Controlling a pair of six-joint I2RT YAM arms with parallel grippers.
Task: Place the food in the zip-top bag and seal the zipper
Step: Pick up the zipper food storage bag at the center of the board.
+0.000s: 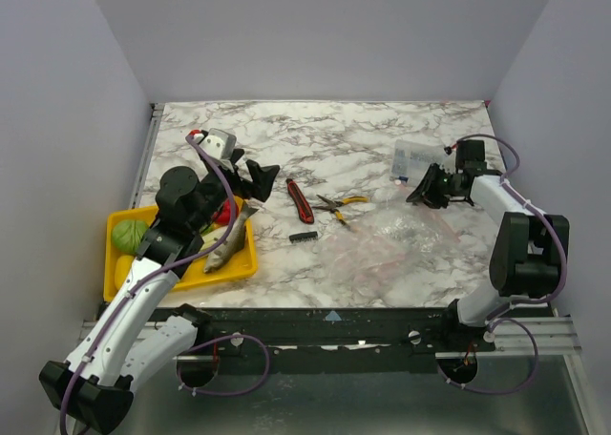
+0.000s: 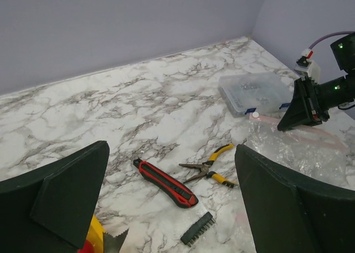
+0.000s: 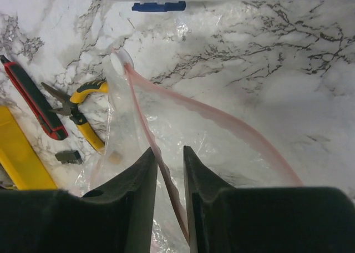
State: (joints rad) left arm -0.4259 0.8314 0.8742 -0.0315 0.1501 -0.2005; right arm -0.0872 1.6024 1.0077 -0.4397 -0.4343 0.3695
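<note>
Nearest, at the left, the yellow tray (image 1: 250, 260) carries the food (image 1: 229, 247): a round green fruit (image 1: 129, 235), a silvery fish (image 1: 227, 250) and a red tomato (image 1: 226, 213) half hidden by the arm. They look like small, light, rigid toys. The fish is long and best taken across its middle. The round pieces want a grip across their widest part, since smooth plastic may slip. The left claw (image 2: 172, 153) hangs over the tray's far end, jaws wide apart and holding nothing.

To the right the zip-top bag (image 1: 377, 244) lies crumpled on the marble table (image 1: 382, 130), with nothing inside it as far as can be seen. It is thin, floppy, slick film, so it will likely sag and slide rather than keep its mouth open. The zipper (image 3: 222, 120) is its one firmer line and the place to grip. The right claw (image 3: 169, 153) is there, jaws narrowly apart astride one lip of the pinkish strip. A sliver of gap shows on each side, so it does not look clamped yet.

Farther off lie a red utility knife (image 1: 300, 199), yellow-handled pliers (image 1: 341, 206) and a small black toothed strip (image 1: 304, 236). A clear lidded box (image 1: 418, 155) sits at the back.
</note>
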